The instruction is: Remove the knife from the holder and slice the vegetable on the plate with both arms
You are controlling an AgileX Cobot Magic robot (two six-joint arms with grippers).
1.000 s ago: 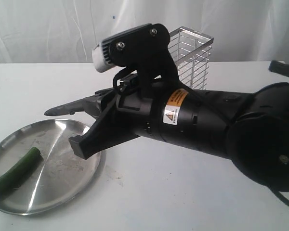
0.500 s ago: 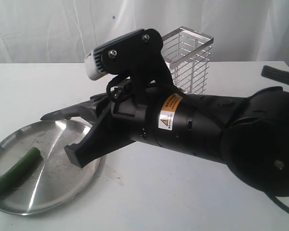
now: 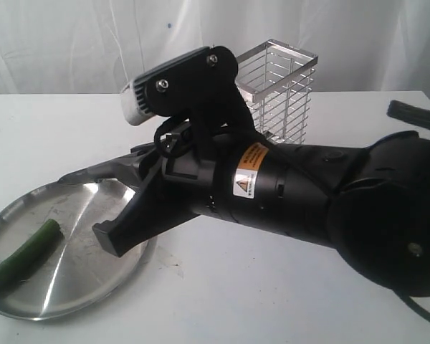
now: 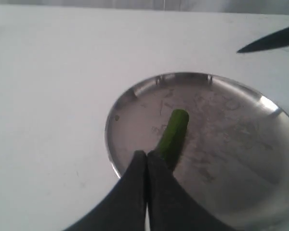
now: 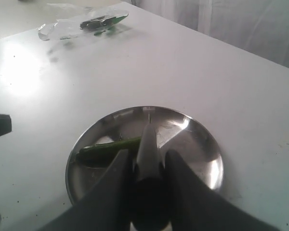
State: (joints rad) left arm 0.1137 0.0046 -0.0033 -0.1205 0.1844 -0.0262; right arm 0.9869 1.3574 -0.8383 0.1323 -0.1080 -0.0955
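Right gripper (image 5: 147,155) partly closed, clamped on knife (image 5: 148,137) handle. Blade pokes out over plate (image 3: 79,272), likely lining up cut. Cucumber (image 4: 173,134) lies on plate, no slices visible. Left gripper (image 4: 145,156) pinched closed, empty, raised clear of cucumber; probably going to pin it. Holder (image 3: 287,86) behind, well clear.

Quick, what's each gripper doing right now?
Left gripper: closed on nothing, tips clear of the cucumber.
Right gripper: closed on the knife.

An orange warning-triangle label (image 3: 249,170) marks the right arm (image 3: 301,201), wording illegible.
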